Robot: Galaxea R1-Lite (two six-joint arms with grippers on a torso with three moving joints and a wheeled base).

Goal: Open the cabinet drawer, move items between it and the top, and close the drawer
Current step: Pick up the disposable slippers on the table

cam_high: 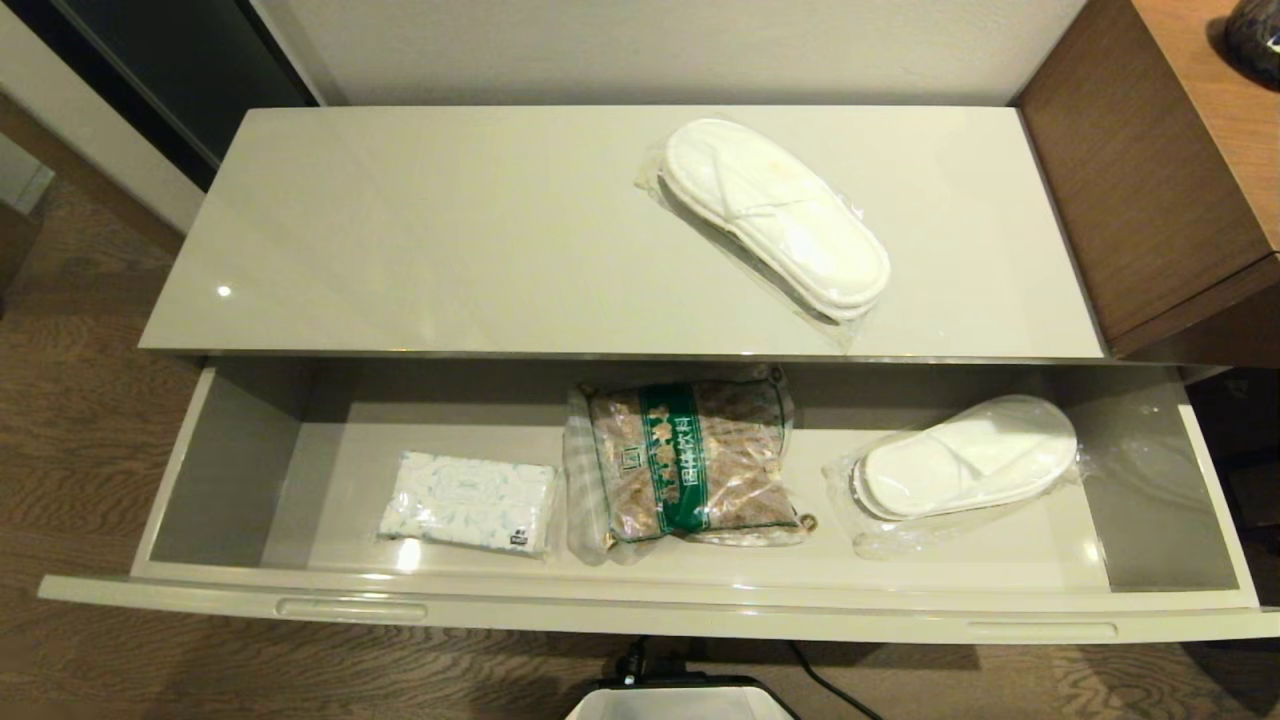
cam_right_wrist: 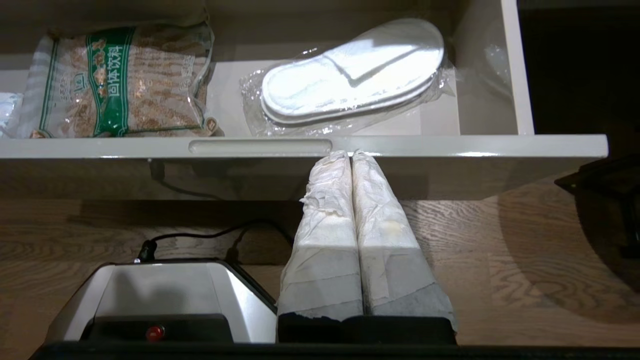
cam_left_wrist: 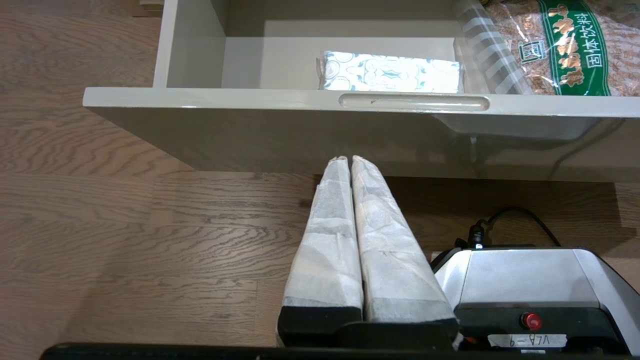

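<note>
The wide beige cabinet drawer stands pulled open below the glossy beige top. Inside it lie a white-and-pale-blue tissue pack, a brown snack bag with a green band and wrapped white slippers. Another wrapped pair of slippers rests on the top, right of centre. Neither arm shows in the head view. My left gripper is shut and empty, low in front of the drawer front near its left slot handle. My right gripper is shut and empty, just before the drawer's front rim by the right slot handle.
A taller brown wooden unit adjoins the cabinet on the right. My base with a black cable sits on the wooden floor right under the drawer front. A dark panel stands at the back left.
</note>
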